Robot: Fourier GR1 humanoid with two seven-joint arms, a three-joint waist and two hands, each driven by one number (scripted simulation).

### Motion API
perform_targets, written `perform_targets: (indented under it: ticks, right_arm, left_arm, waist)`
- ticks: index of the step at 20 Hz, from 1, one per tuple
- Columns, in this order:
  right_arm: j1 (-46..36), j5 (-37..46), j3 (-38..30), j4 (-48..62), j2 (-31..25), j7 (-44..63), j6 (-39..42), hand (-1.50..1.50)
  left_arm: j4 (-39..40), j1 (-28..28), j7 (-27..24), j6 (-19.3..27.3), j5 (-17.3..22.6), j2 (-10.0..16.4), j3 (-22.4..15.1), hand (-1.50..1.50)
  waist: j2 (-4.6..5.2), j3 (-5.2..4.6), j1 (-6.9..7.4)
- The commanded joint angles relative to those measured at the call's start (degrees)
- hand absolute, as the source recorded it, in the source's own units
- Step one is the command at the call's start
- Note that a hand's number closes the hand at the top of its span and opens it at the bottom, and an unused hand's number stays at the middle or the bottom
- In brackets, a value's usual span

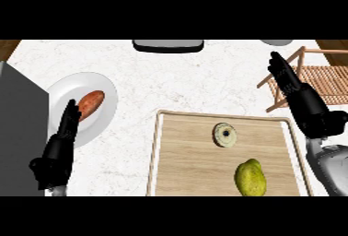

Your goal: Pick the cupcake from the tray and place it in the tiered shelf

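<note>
Plainly the pick is not yet begun. The left hand point(58, 147) rests at the lower left, fingers straight and empty, by a plate point(65, 90) bearing a sweet potato point(89, 103). On the wooden tray point(187, 152) the cupcake point(225, 134) sits untouched, with a yellow-green fruit point(251, 177) near it. The right hand point(292, 85), fingers straight and empty, hovers beside the tiered shelf point(326, 78); it likely must come down to the cupcake and close. The counter point(176, 78) is white and marbled.
</note>
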Motion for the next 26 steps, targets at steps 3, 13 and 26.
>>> perform_targets:
  ticks: [3, 13, 26]
  right_arm:
    - [2.5, 4.7, -4.2, -1.2, 5.4, 9.1, -17.4, -1.5]
    - [18.3, 16.1, -17.1, 6.6, 10.2, 10.0, -49.4, -1.5]
    - [41.6, 34.6, 3.5, -20.1, 21.2, 14.9, -53.2, -1.5]
  left_arm:
    - [1.9, -2.2, -0.3, -3.0, -0.1, -0.3, -1.6, 0.0]
    - [3.3, -3.0, 0.2, -6.2, 1.5, 0.5, -2.1, 0.0]
    - [10.3, -12.0, 0.7, -12.1, 2.8, -1.4, -2.1, 0.0]
  waist:
    - [-0.17, 1.79, -1.36]
    - [0.16, 1.52, -6.47]
    - [0.17, 1.6, -0.05]
